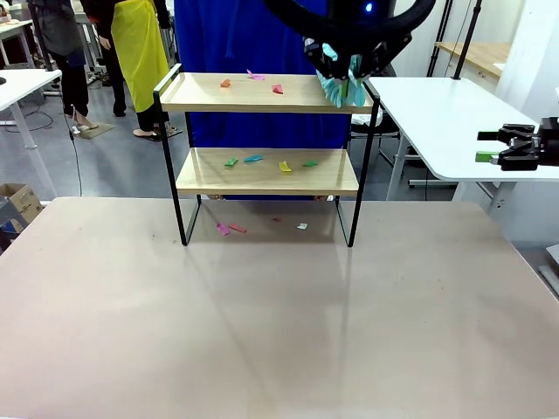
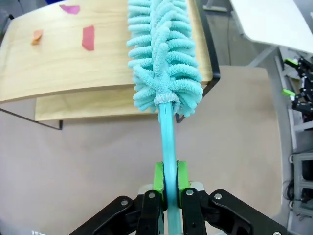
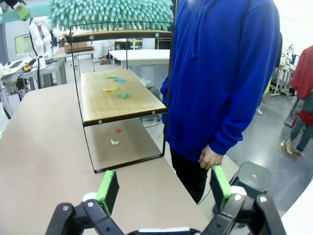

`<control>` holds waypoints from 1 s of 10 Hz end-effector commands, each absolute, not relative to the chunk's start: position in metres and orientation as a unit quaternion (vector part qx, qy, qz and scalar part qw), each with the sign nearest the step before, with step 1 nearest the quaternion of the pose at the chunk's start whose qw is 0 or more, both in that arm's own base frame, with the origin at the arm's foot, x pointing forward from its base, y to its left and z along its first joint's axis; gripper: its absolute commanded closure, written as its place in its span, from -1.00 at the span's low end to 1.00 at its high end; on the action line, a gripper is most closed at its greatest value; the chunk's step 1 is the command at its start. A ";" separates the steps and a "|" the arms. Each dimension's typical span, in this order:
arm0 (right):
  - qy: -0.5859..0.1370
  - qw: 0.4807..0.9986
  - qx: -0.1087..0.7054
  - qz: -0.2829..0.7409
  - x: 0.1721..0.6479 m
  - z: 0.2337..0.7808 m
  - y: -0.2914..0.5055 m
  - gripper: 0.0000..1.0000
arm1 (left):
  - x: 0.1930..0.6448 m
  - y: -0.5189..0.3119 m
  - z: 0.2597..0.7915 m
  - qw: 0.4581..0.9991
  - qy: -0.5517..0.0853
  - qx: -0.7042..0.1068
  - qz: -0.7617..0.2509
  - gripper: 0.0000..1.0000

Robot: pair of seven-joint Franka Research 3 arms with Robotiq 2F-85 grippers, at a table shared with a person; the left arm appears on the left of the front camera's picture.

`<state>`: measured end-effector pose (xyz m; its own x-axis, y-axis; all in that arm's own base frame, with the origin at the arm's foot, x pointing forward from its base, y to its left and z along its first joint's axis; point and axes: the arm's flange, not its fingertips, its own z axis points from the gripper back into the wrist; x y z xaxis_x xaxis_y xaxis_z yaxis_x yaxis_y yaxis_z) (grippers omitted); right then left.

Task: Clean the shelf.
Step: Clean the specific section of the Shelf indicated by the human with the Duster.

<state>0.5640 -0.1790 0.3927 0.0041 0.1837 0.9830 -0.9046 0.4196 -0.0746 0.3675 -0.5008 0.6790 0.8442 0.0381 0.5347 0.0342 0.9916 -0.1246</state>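
We judged the shelf (image 1: pixel 196 93), at the far side of the table (image 1: pixel 262 332), light yet stiff, best held by its black frame (image 1: pixel 177 175); the left wrist view showed the left gripper (image 2: pixel 167 182) clamped on the thin handle (image 2: pixel 168 137) of the soft duster (image 2: pixel 164 63), a grip also seen in the front view, while the right gripper (image 3: pixel 164 188) stood wide, empty.

Lab hall: white worktables (image 1: pixel 454 113), tripod stands (image 1: pixel 470 35), cluttered equipment benches (image 3: pixel 24 66)
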 end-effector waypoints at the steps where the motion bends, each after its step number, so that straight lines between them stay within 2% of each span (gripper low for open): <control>1: -0.559 0.629 0.322 0.434 0.565 0.396 -0.177 -1.00 | 0.369 -0.495 0.671 0.961 -0.260 -0.091 0.011 0.74; 2: -0.559 0.629 0.322 0.434 0.565 0.396 -0.177 -1.00 | 0.370 -0.493 0.669 0.963 -0.249 -0.102 0.006 0.74; 3: -0.559 0.629 0.322 0.434 0.565 0.396 -0.177 -1.00 | 0.372 -0.501 0.673 0.961 -0.269 -0.069 0.005 0.74; 5: -0.559 0.629 0.322 0.434 0.565 0.396 -0.177 -1.00 | 0.372 -0.501 0.673 0.961 -0.269 -0.069 0.005 0.74; 10: -0.559 0.629 0.322 0.434 0.565 0.396 -0.177 -1.00 | 0.394 -0.448 0.661 0.974 -0.219 -0.048 0.028 0.74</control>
<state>0.5640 -0.1790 0.3928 0.0041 0.1837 0.9830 -0.9047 0.4196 -0.0746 0.3982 -0.4711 0.6653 0.8903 0.0794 0.4484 -0.0217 0.9910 -0.1323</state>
